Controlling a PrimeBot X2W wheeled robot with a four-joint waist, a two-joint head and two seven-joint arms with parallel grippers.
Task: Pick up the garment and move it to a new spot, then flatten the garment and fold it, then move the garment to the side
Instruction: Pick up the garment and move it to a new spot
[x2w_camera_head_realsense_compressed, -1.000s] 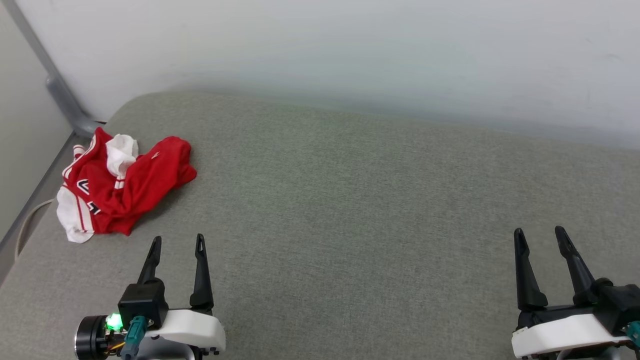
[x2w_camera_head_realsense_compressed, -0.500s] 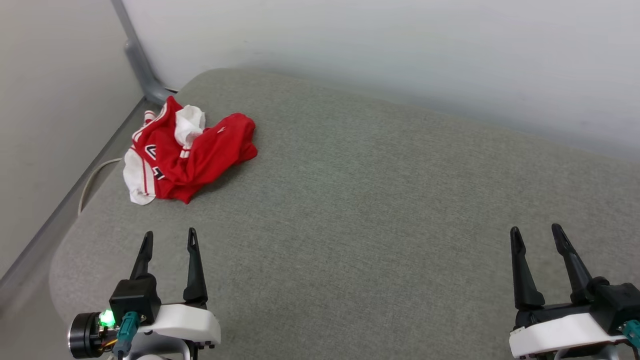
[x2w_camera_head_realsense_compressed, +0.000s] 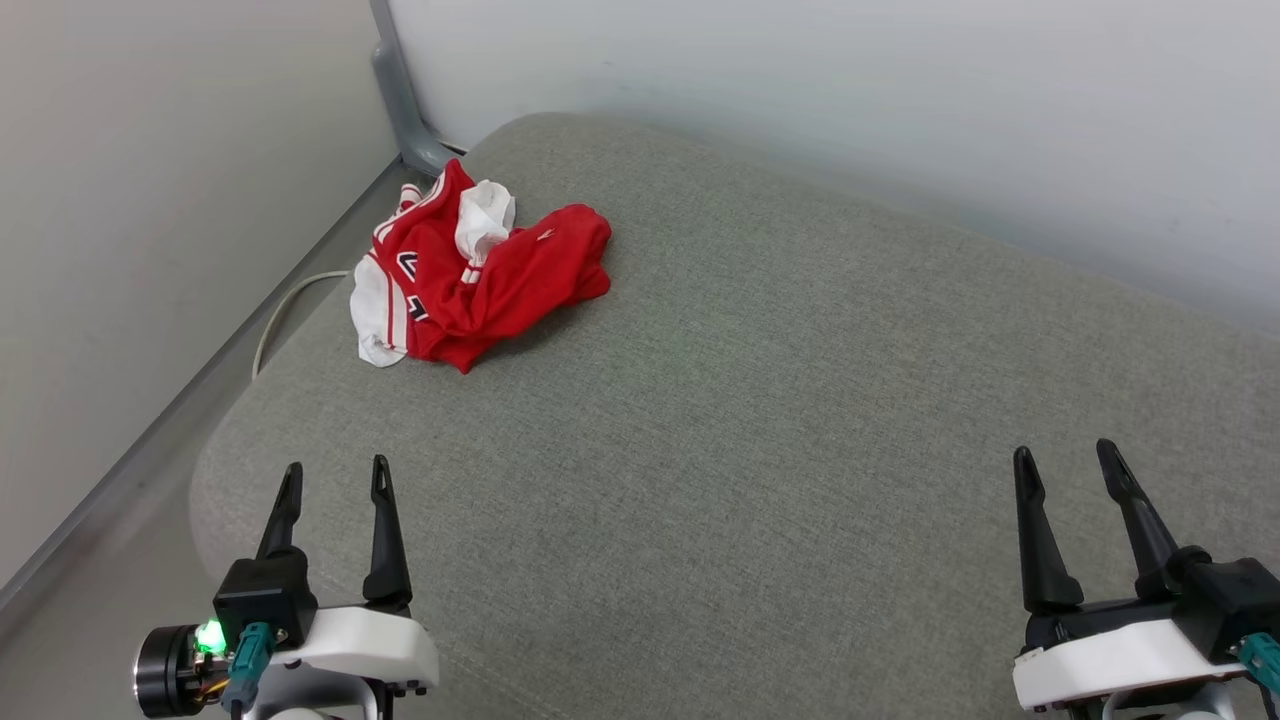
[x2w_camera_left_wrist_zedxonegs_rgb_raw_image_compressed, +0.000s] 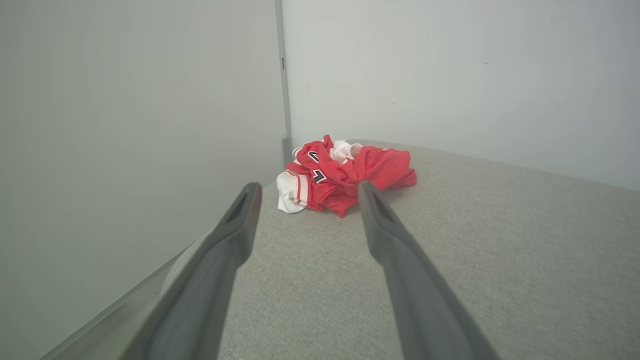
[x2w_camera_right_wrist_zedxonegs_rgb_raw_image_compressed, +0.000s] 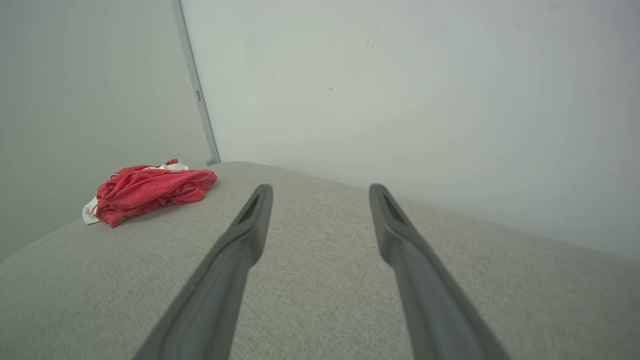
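pointing forward over the near left corner of the grey woven-fabric cushion (x2w_camera_head_realsense_compressed: 760, 400), my left gripper (x2w_camera_head_realsense_compressed: 336, 466) has its two long dark fingers spread apart. my right gripper (x2w_camera_head_realsense_compressed: 1063, 451), at the near edge toward the right, stands parted the same way. well ahead of my left fingers, the red jersey t-shirt (x2w_camera_head_realsense_compressed: 480, 275) with white sleeves lies crumpled in a heap at the cushion's far left corner, apart from both grippers, with bits of black white-edged lettering showing among the folds. a pale cable (x2w_camera_head_realsense_compressed: 290, 305) curves just beside the left edge. a grey metal post (x2w_camera_head_realsense_compressed: 400, 100) rises behind that corner.
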